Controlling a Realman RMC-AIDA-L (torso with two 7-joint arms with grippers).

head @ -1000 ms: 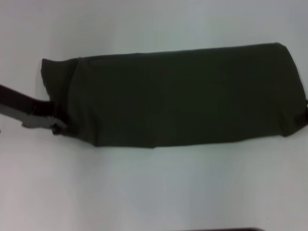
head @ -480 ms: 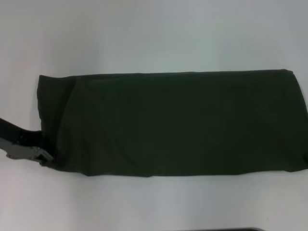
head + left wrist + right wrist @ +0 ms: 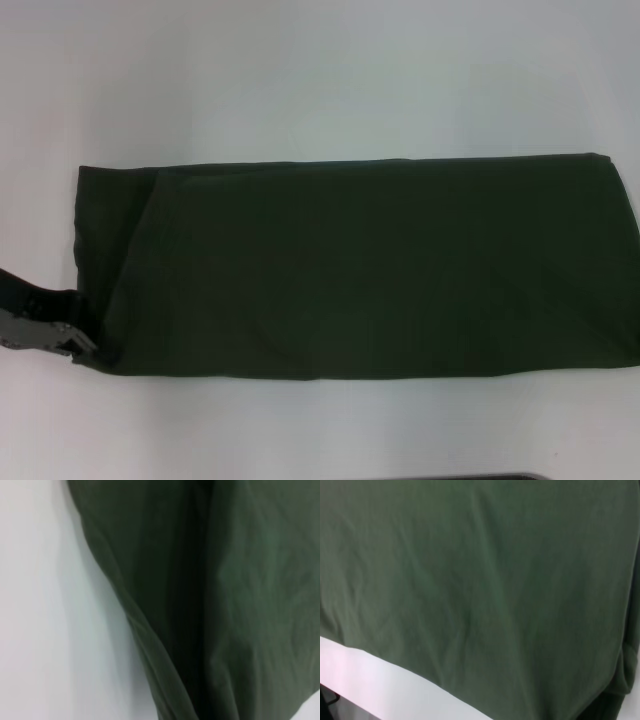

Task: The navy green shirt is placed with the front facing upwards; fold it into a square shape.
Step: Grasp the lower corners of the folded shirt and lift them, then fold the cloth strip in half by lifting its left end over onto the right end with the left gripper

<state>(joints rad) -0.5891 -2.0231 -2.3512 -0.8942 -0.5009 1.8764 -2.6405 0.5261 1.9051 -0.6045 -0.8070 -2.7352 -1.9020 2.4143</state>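
The navy green shirt lies on the white table as a long dark olive band, folded lengthwise and running left to right. Its lettering, print and neck tag are hidden. My left gripper is at the shirt's near left corner, shut on the cloth there. The left wrist view shows the shirt up close, its folds drawn together towards one edge of the picture. The right wrist view is filled by the shirt, with a bunched bit of cloth at one corner. My right gripper does not show in any view.
The white table surrounds the shirt on the far side, with a narrower strip on the near side. The shirt's right end reaches the head view's right edge. A dark edge shows at the bottom of the head view.
The shirt has slid towards the near side of the table and flattened into a wider band. My left gripper moved nearer with the left corner. A dark bit at the right edge is gone.
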